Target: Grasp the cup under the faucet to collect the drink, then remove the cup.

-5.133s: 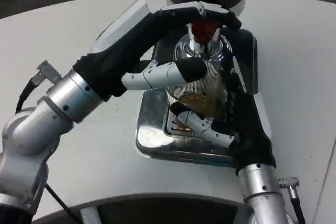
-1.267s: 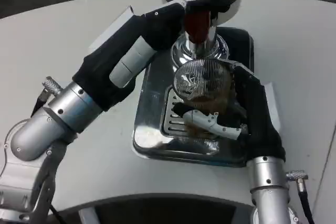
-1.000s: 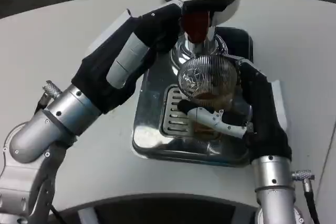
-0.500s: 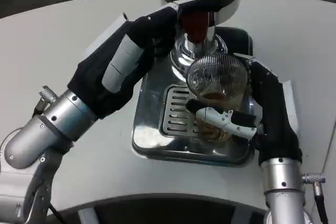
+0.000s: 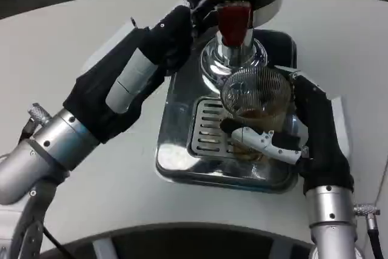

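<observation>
Ribbed cup (image 5: 256,96) in right hand (image 5: 303,134) — over drip tray (image 5: 182,150)

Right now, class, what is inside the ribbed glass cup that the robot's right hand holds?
The cup holds a shallow layer of brown drink at the bottom. The right hand wraps its lower part, so the very base is hidden.

The left robot hand (image 5: 167,37), earlier draped over the red tap handle (image 5: 234,21), now sits off to its left with the handle uncovered. The right robot hand (image 5: 297,131) holds the cup (image 5: 256,98) slightly further right, still by the spout over the drip tray (image 5: 182,144).
</observation>
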`<state>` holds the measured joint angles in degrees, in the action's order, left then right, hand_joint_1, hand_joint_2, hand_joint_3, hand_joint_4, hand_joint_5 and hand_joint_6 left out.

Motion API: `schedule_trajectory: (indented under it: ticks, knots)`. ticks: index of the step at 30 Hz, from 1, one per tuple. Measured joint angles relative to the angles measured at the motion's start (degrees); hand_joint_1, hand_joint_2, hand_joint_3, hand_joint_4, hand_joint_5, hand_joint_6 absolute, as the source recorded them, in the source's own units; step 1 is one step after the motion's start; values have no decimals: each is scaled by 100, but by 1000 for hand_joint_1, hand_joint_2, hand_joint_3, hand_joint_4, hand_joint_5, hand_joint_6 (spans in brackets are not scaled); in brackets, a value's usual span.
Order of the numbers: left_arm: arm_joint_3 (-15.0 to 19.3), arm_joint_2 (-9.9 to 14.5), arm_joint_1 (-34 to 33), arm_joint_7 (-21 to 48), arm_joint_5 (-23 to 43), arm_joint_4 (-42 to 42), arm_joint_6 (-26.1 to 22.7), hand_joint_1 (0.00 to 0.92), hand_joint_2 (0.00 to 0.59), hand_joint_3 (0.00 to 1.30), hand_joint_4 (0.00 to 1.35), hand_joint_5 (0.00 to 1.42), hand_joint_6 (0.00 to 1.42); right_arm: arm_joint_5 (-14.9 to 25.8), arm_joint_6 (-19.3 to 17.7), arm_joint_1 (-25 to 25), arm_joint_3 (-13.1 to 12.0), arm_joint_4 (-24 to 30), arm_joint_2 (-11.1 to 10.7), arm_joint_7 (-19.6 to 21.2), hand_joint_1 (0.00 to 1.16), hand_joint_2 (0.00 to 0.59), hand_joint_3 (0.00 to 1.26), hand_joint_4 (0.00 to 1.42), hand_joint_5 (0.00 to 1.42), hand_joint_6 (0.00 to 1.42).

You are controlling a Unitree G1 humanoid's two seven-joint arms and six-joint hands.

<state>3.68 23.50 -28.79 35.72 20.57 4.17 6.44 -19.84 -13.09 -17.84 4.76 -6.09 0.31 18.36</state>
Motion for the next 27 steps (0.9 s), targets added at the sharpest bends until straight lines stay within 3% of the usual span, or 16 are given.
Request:
schedule_trajectory:
  ticks: [16,27]
  knots:
    - [642,351,454,2,420,1155,-684,0,45,59,0,29,10,11,4,-1,-8,43,-4,-14,1020,101,753,740,874,815]
    - [1514,536,1234,-93,814,1575,-910,0,45,86,0,68,36,130,176,190,-6,723,8,-275,1017,101,753,740,874,828]
